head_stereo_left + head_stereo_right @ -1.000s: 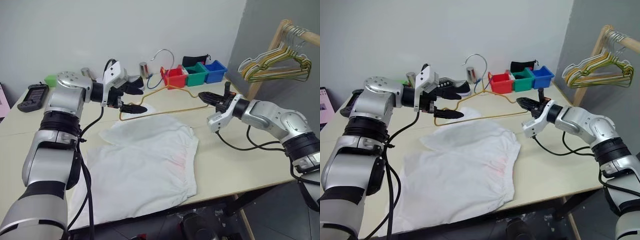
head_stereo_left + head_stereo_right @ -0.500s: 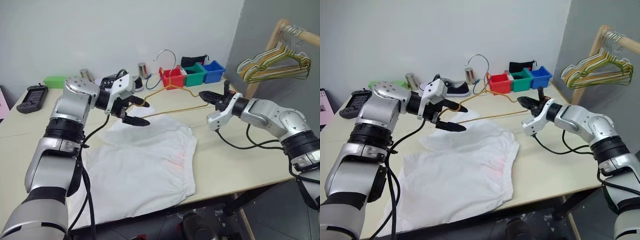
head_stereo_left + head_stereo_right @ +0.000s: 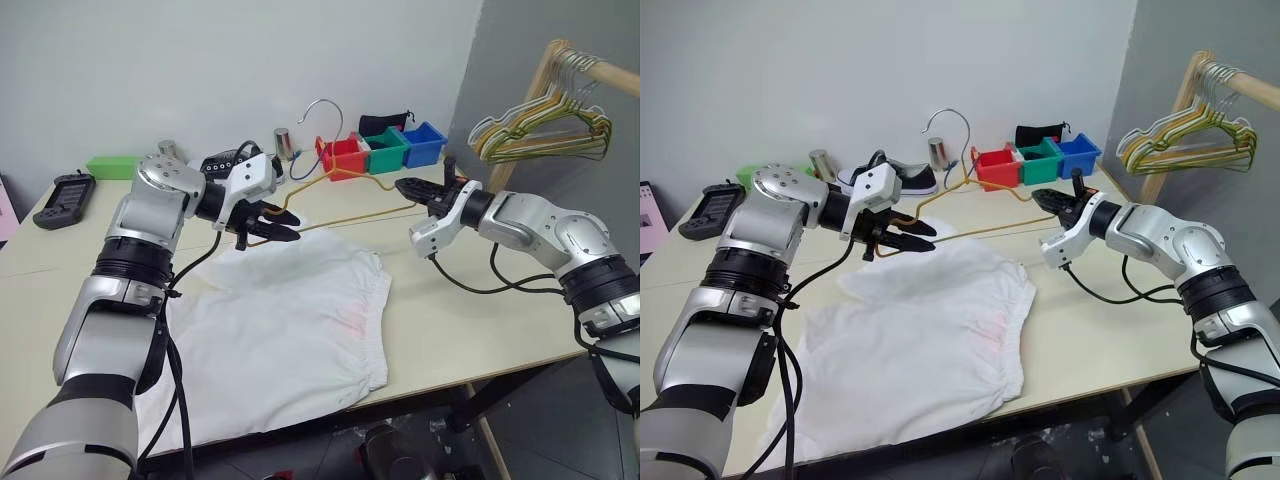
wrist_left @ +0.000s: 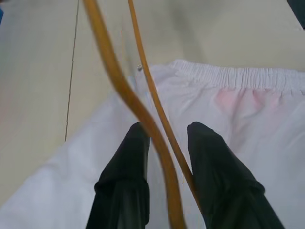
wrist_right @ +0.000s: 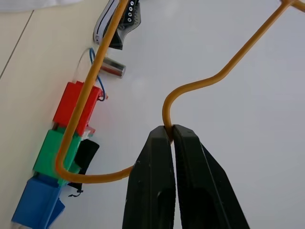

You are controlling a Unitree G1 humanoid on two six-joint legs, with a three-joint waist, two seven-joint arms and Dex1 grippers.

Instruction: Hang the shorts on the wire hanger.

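Note:
The white shorts [image 3: 290, 320] lie flat on the table, waistband towards the right, with a faint orange-red mark near it. The tan-gold wire hanger [image 3: 350, 217] is held above the table behind the shorts, its hook up by the bins. My left gripper [image 3: 283, 234] is at the hanger's left corner, just over the shorts' far edge. In the left wrist view both wires [image 4: 143, 114] run between its fingers [image 4: 131, 157], which have closed in against them. My right gripper [image 3: 403, 186] is shut on the wire hanger at the bend [image 5: 167, 107] by its right corner.
Red [image 3: 345, 156], green [image 3: 386, 150] and blue [image 3: 426, 143] bins stand at the back. A black shoe [image 3: 905, 178] and a metal can [image 3: 285, 142] sit behind the left gripper. A bunch of hangers [image 3: 540, 132] hangs on a wooden rack at the right. A green box [image 3: 112, 165] and a black device [image 3: 58, 195] lie far left.
My left gripper has come down to the hanger's left corner and narrowed from wide open onto the wires. The right gripper has kept its hold in place.

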